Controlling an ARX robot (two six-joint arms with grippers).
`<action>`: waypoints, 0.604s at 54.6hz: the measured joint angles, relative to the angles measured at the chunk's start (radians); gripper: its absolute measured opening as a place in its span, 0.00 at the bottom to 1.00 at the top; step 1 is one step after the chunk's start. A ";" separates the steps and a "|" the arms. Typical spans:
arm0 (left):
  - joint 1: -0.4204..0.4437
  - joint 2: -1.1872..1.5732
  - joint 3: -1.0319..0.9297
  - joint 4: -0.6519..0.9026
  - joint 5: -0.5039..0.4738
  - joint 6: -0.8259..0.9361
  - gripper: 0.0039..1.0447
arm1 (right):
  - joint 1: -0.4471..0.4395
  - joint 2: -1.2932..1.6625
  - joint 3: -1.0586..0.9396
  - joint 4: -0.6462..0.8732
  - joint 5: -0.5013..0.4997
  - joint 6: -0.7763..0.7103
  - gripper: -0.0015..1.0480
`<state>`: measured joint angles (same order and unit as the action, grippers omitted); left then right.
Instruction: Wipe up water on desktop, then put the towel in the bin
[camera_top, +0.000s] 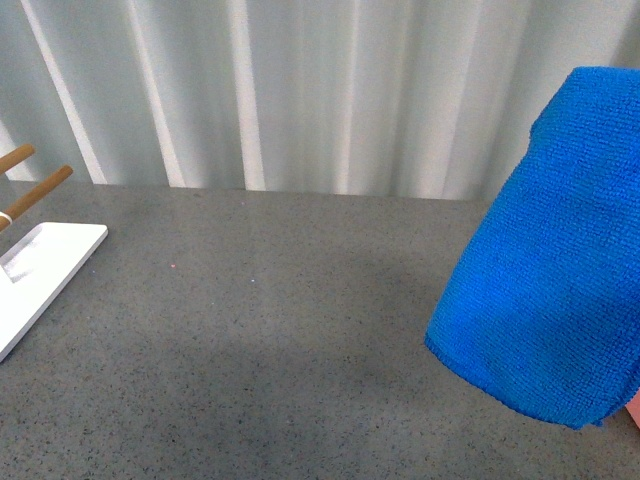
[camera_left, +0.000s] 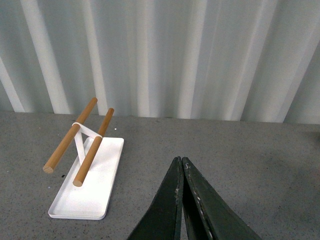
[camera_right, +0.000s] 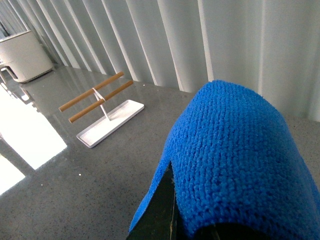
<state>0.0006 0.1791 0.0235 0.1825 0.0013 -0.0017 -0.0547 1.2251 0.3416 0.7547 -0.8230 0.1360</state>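
Observation:
The blue towel (camera_top: 550, 260) hangs in the air over the right side of the dark grey speckled desktop (camera_top: 250, 340). In the right wrist view the towel (camera_right: 235, 150) drapes over my right gripper (camera_right: 171, 172), which is shut on it; parts of both dark fingers show under the cloth. A salmon-pink sliver of the bin (camera_top: 635, 410) peeks out under the towel at the right edge. My left gripper (camera_left: 181, 161) is shut on nothing, low over bare desktop (camera_left: 260, 170). No water shows on the desktop in any view.
A flat white tray with two wooden pegs (camera_top: 40, 265) sits at the far left of the desktop; the tray (camera_left: 90, 185) lies ahead-left of my left gripper. White pleated curtains (camera_top: 300, 90) close off the back. A white appliance (camera_right: 22, 55) stands far beyond the tray.

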 joint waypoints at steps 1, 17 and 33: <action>0.000 -0.002 0.000 -0.002 0.000 0.000 0.03 | 0.002 0.000 0.000 -0.003 0.002 0.000 0.03; 0.000 -0.175 0.000 -0.181 -0.001 0.000 0.03 | 0.080 0.029 0.037 -0.056 0.105 -0.029 0.03; 0.000 -0.175 0.000 -0.182 -0.001 -0.001 0.57 | 0.227 0.302 0.294 -0.316 0.415 -0.040 0.03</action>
<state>0.0006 0.0040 0.0238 0.0006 0.0006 -0.0025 0.1719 1.5272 0.6353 0.4385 -0.4076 0.0963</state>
